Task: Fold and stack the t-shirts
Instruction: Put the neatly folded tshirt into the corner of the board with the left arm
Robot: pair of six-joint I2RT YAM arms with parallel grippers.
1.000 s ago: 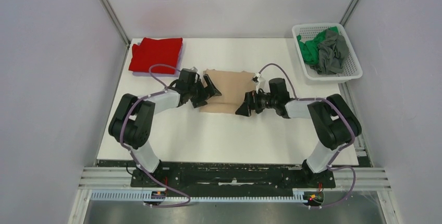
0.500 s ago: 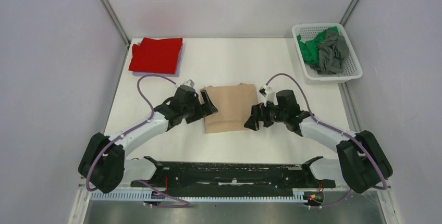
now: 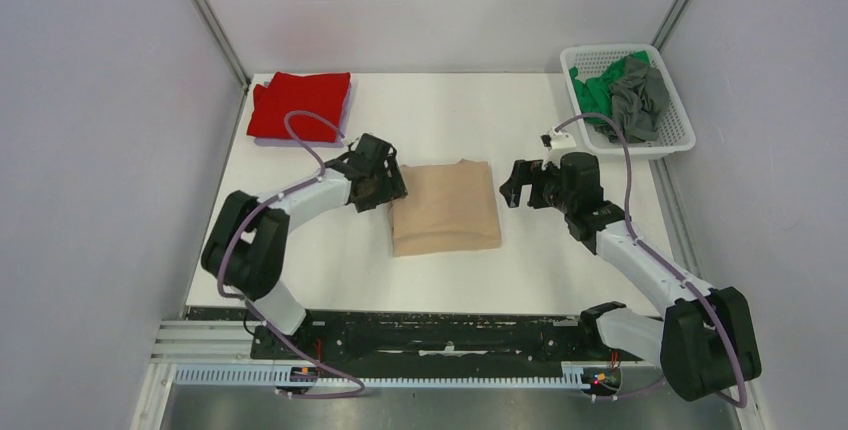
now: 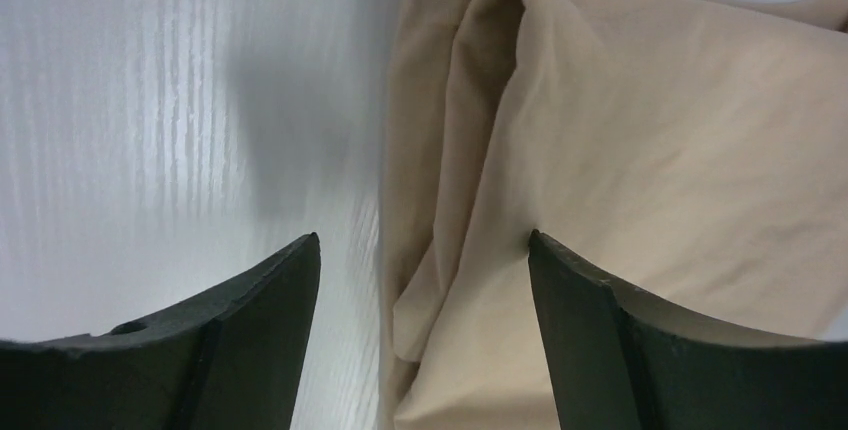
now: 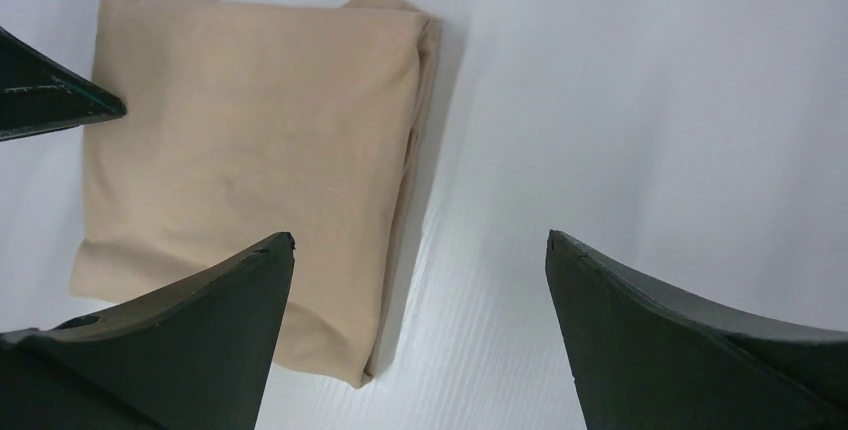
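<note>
Two arms reach across the white table (image 3: 440, 110) from its near edge, one on each side of the work. Between them, about mid-table, lies the beige t-shirt (image 3: 445, 208), folded into a thick, nearly square packet with its layered edges showing on the left and right. It looks finished as a fold and, by my reckoning, only wants carrying to the pile.

At the far right corner sits the white mesh basket (image 3: 600, 49), which holds a crumpled green t-shirt (image 3: 592, 95) and a grey t-shirt (image 3: 638, 100). They are bunched there, I take it, as the stock not yet folded.

At the far left corner the red t-shirt (image 3: 300, 105) lies flat and folded. That looks to be the start of the stack, kept well apart from the folding space.

The left gripper (image 4: 423, 245) hangs low at the beige packet's left edge. Its jaws stand wide, one finger (image 4: 250, 320) over bare table and the other over cloth, so the folded edge sits between them. It has hold of nothing yet; the straddle looks like a setup for pinching that edge.

The right gripper (image 5: 420, 238) is raised off the packet's right side, just beside it and not touching. Its jaws are spread as wide as they go and empty, leaving the shirt free for the other arm.
</note>
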